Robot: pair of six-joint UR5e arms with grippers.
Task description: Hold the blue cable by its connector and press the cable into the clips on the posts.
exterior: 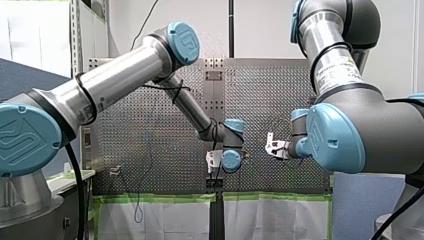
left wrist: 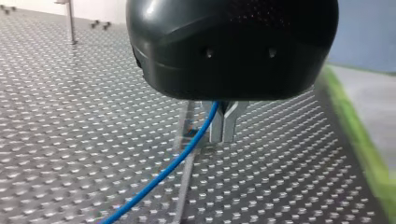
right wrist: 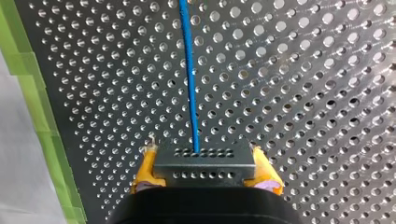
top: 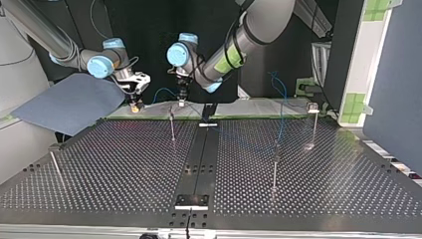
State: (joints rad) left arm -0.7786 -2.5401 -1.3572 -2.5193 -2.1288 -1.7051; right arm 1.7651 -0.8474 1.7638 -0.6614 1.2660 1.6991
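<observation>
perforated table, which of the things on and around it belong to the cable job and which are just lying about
In the job:
- blue cable
- its connector, held in my right gripper
- my left gripper, on the cable
- clip posts

Lying about:
- blue-grey sheet, off the table at the top view's left
- green tape along the table's edge

Left claw [left wrist: 223, 134], right claw [right wrist: 202, 153]: both clenched.

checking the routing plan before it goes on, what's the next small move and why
Probably lower my left gripper a little so the blue cable drops into the clip on the nearest post. That gripper is shut on the cable close beside that post, and my right gripper holds the connector.
</observation>
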